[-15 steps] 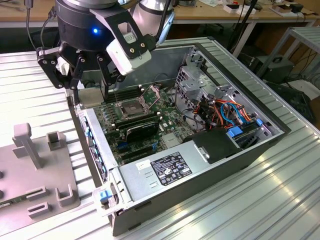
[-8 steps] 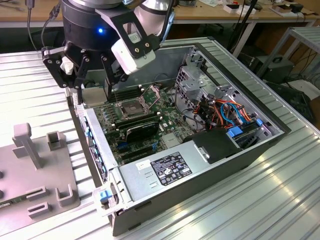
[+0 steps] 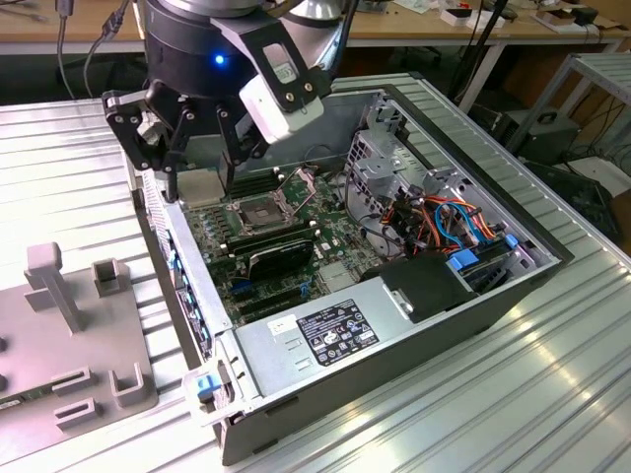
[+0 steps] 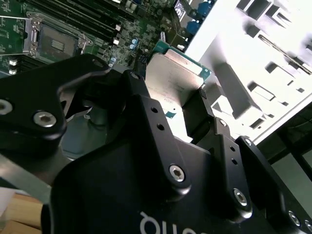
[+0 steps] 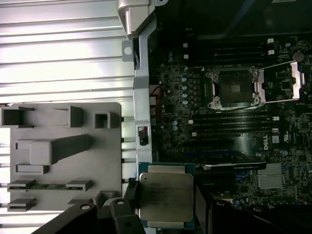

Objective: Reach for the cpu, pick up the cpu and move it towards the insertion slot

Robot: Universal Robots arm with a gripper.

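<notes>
The cpu (image 3: 202, 189) is a pale silvery square chip, and my gripper (image 3: 200, 177) is shut on it by its edges. It hangs above the open computer case, over the wall on the exterior view's left. In both wrist views the cpu (image 5: 165, 195) (image 4: 175, 73) sits flat between the black fingers (image 4: 134, 90). The insertion slot (image 3: 258, 212) lies on the green board, a short way toward the exterior view's right of the chip. It has a silver frame and a dark centre (image 5: 233, 88) (image 4: 53, 44). Its load plate (image 5: 282, 83) is swung open beside it.
A grey fixture plate (image 3: 69, 345) with upright pegs lies outside the case on the ribbed metal table. Inside the case are long black memory slots (image 5: 229, 122), a black ribbed card (image 3: 281, 254), a power supply (image 3: 325, 335) and a drive cage with coloured cables (image 3: 444, 222).
</notes>
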